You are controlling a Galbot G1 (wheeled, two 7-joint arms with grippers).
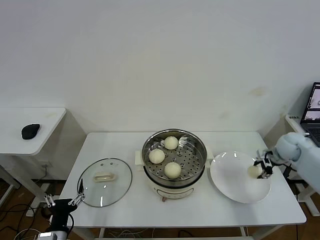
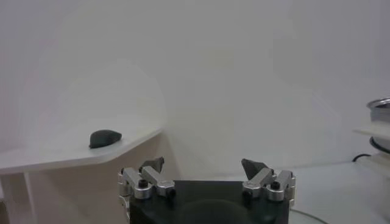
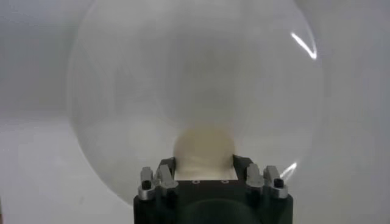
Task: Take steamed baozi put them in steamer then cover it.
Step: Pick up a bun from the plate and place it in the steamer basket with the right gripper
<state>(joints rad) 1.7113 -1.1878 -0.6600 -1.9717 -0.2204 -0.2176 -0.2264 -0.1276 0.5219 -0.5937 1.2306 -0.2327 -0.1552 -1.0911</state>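
Observation:
Three pale baozi lie on the perforated tray of the steel steamer [image 1: 199, 145] at the table's middle: one at the back [image 1: 171, 142], one on the left [image 1: 157, 156], one at the front [image 1: 173, 170]. Another baozi [image 1: 254, 171] [image 3: 203, 150] rests on the white plate [image 1: 230, 177] to the right. My right gripper [image 1: 261, 169] [image 3: 205, 164] is shut on it, a finger pressed on each side. The glass cover [image 1: 105, 182] with its cream handle lies flat on the table left of the steamer. My left gripper [image 1: 63, 200] [image 2: 203, 166] hangs open and empty above the table's front left corner.
A black mouse [image 1: 30, 131] [image 2: 105, 138] sits on the low side table [image 1: 45, 120] at the far left. A laptop [image 1: 313, 115] stands on a surface at the far right edge. The plate lies close to the table's right edge.

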